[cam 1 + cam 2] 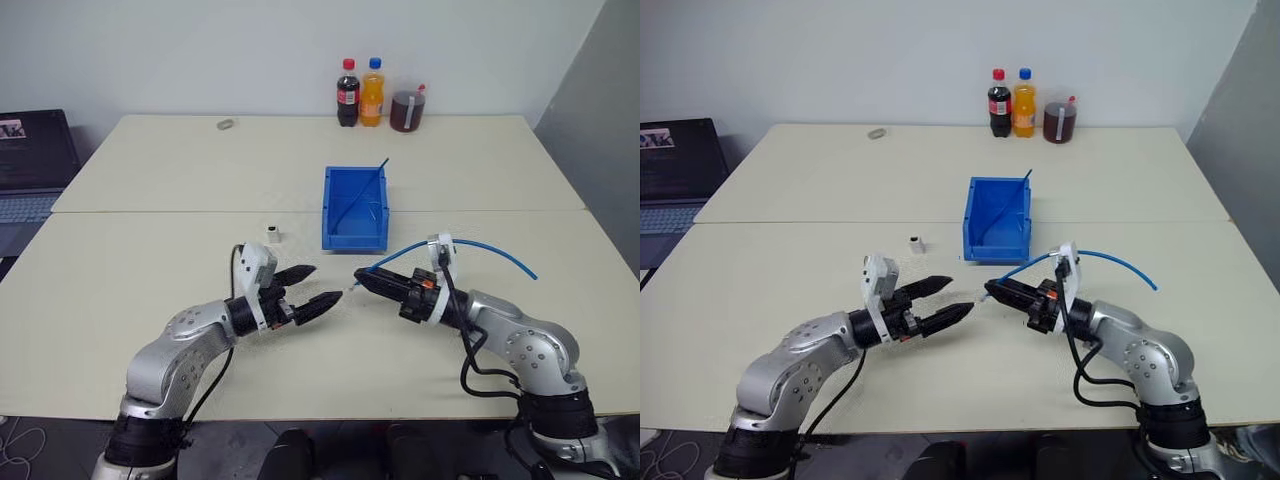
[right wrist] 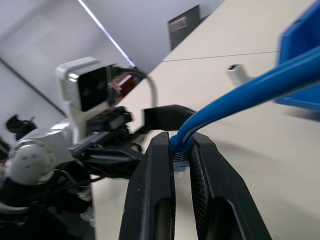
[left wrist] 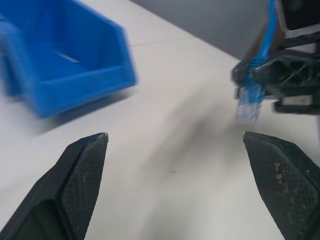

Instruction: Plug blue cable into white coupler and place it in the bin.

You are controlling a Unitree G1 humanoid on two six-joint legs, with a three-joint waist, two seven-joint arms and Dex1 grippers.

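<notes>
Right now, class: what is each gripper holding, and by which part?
The right gripper pinches the blue cable just behind its clear plug; the left gripper holds nothing.

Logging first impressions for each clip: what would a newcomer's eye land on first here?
Probably the bright blue bin mid-table, with a thin dark-blue strand leaning inside it. Then the two tools facing each other in front of it: the right tool shut on the blue cable near its clear plug, the left tool open and empty. The white coupler stands alone on the table, left of the bin.
</notes>
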